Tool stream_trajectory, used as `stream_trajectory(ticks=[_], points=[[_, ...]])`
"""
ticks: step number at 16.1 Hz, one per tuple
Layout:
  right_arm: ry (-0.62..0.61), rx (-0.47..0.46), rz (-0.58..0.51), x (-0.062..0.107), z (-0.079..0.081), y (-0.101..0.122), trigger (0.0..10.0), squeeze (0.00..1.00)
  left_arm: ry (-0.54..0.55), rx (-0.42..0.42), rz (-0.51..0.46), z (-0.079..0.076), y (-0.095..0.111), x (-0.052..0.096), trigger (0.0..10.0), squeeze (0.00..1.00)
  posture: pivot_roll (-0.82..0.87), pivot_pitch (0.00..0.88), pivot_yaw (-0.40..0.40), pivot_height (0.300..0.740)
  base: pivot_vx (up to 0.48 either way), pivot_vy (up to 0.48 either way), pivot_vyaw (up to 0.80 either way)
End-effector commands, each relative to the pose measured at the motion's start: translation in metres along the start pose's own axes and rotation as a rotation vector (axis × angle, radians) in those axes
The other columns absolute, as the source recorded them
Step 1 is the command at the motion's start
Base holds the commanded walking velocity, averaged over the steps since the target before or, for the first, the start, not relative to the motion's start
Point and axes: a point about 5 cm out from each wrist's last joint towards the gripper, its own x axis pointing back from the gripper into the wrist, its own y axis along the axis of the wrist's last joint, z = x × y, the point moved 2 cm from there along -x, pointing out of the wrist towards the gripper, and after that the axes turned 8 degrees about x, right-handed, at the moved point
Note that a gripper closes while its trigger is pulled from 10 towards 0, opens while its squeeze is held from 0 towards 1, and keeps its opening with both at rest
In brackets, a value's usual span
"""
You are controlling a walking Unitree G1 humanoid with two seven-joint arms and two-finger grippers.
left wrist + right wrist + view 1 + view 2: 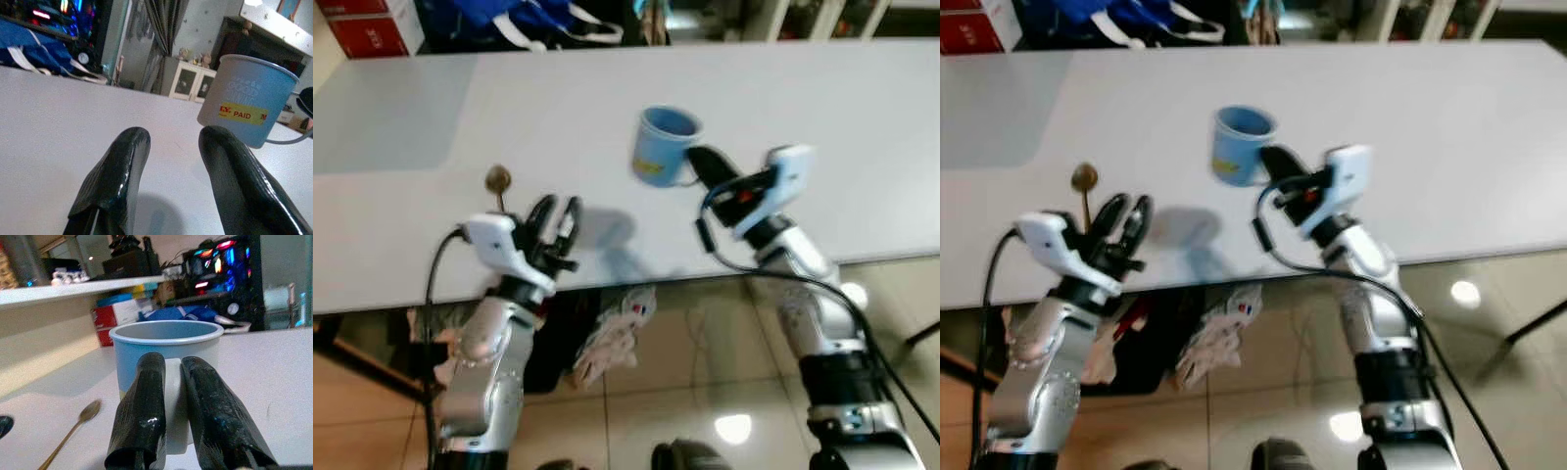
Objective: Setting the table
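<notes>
We hold the blue mug above the desk, its handle pinched in the right gripper. That narrow pinch may let the mug swing or slip during set-down. The left gripper hovers spread beside the spoon and could knock it.

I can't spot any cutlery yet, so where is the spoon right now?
The spoon lies on the white table, toward the robot's left, just beyond its left pincer and left of the blue mug.

White table, spoon on it
</notes>
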Motion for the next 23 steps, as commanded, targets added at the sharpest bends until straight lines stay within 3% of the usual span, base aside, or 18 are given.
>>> stream_trajectory(ticks=[1,6,10,15,20,23], points=[[0.044,0.012,-0.029,-0.007,0.011,0.008,10.0,0.00,0.033,-0.026,-0.004,0.007,0.003,0.002,10.0,0.00,-0.08,0.094,0.000,0.740,0.458,0.000,0.00],[0.067,0.053,-0.011,-0.006,0.014,0.005,10.0,0.00,0.117,-0.101,0.032,0.013,-0.006,0.001,10.0,0.00,-0.08,0.091,0.002,0.740,0.181,-0.073,0.00],[0.082,0.096,0.000,-0.005,0.012,0.006,10.0,0.00,0.154,-0.128,0.050,0.015,-0.008,0.000,10.0,0.00,-0.08,0.096,0.001,0.740,0.000,-0.469,0.78],[-0.043,0.174,0.016,-0.006,-0.004,0.007,10.0,0.00,0.204,-0.093,0.045,0.017,-0.009,0.000,10.0,0.00,-0.08,0.105,-0.001,0.740,0.000,-0.155,0.00],[-0.219,0.320,0.004,-0.006,-0.029,0.016,10.0,0.00,0.134,-0.111,0.056,0.008,-0.010,0.001,10.0,0.00,-0.08,0.105,-0.003,0.740,0.000,-0.093,0.00],[-0.277,0.393,0.001,-0.006,-0.037,0.019,10.0,0.00,0.109,-0.075,0.063,0.002,-0.012,-0.002,10.0,0.00,-0.08,0.103,-0.003,0.740,0.000,-0.308,0.00]])
